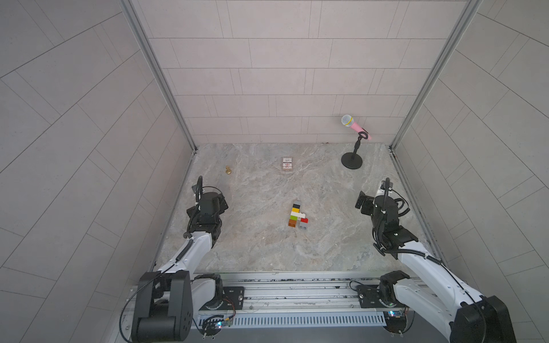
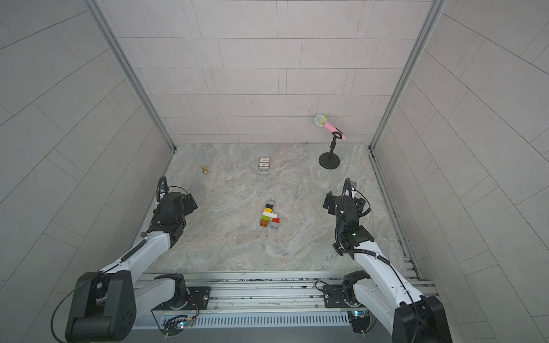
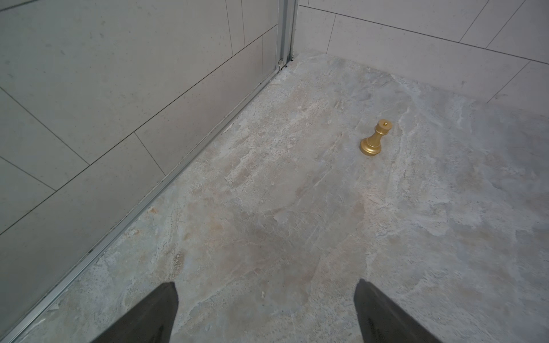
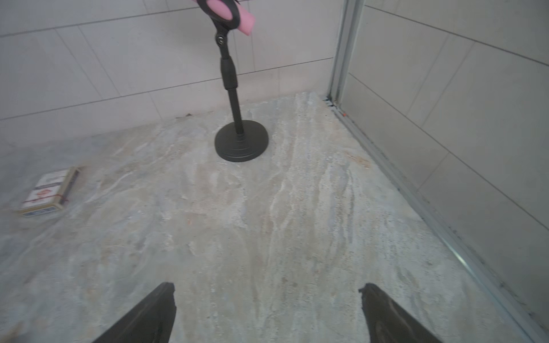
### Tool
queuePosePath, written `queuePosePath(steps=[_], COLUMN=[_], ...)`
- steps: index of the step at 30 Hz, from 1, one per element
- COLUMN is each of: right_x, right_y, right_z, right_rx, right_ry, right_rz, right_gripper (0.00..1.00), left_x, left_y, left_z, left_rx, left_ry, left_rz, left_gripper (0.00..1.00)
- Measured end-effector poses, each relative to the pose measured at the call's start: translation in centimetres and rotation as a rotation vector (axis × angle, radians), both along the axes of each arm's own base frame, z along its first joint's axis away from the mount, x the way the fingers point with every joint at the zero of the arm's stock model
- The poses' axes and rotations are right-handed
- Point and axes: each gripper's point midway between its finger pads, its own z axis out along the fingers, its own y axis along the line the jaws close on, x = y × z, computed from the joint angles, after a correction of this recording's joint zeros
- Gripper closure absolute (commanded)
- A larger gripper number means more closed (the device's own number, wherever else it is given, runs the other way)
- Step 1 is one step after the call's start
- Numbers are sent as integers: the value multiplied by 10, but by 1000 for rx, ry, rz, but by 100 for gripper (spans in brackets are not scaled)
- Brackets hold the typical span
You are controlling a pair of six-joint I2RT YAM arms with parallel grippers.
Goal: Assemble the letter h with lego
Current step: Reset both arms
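Lying mid counter (image 1: 261,252), between both arms, untouched: letter h (image 1: 297,215), black end far, red-grey leg right. Left pincer (image 3: 265,283) spread wide, empty, only tips in frame. Right pincer (image 4: 267,285) gaping too, empty. Pink microphone (image 4: 237,14) cut off at frame edge. Card box (image 4: 44,193) print too blurred to read.
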Motion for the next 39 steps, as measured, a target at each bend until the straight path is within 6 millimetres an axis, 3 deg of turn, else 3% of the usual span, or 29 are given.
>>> queuePosePath(steps=[5,9,14,20,27,30,35,39], right_x=[-8,9,27,43,51,50,80,84], right_y=[-23,-24,-22,-24,-8,-4,-12,-16], right_z=[-28,-42,-67,-64,-73,-90,-64,-61], right_rx=[-96,-117,-131,-125,-166,-179,-151,-138], right_ry=[21,76,130,32,-26,30,-2,-5], right_rz=[-28,-1,35,50,113,135,133,137], right_gripper=[1,1,0,0,0,0,0,0], left_x=[11,20,32,42,48,59,67,67], left_y=[-8,-23,-35,-42,-53,-54,-53,-53], left_z=[-17,-33,-20,-11,-56,-48,-37,-37], left_rx=[1,-12,9,33,18,32,52,55], left_ry=[-25,-22,-93,-154,-65,-73,-100,-100], left_rz=[-60,-159,-255,-323,-410,-413,-409,-407], left_gripper=[0,0,0,0,0,0,0,0])
